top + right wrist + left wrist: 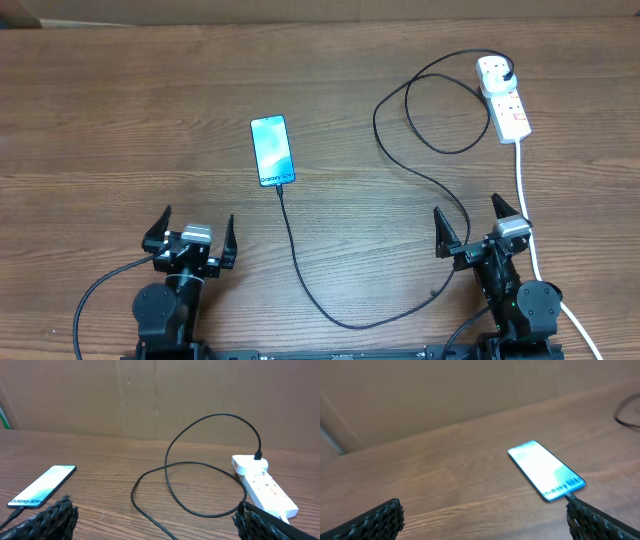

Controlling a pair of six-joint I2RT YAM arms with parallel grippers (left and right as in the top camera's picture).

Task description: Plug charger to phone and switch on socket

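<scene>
The phone (272, 150) lies face up mid-table, its blue screen lit; it also shows in the left wrist view (546, 470) and at the left of the right wrist view (42, 486). The black charger cable (300, 270) sits in the phone's near end, loops across the table (170, 485) and its plug (511, 72) sits in the white socket (502, 97) at the far right (262, 485). My left gripper (196, 233) stands open near the front edge, below and left of the phone. My right gripper (470, 225) stands open, nothing between its fingers.
The socket's thick white cord (528, 215) runs down the right side past my right arm. A brown cardboard wall (160, 395) stands behind the table's far edge.
</scene>
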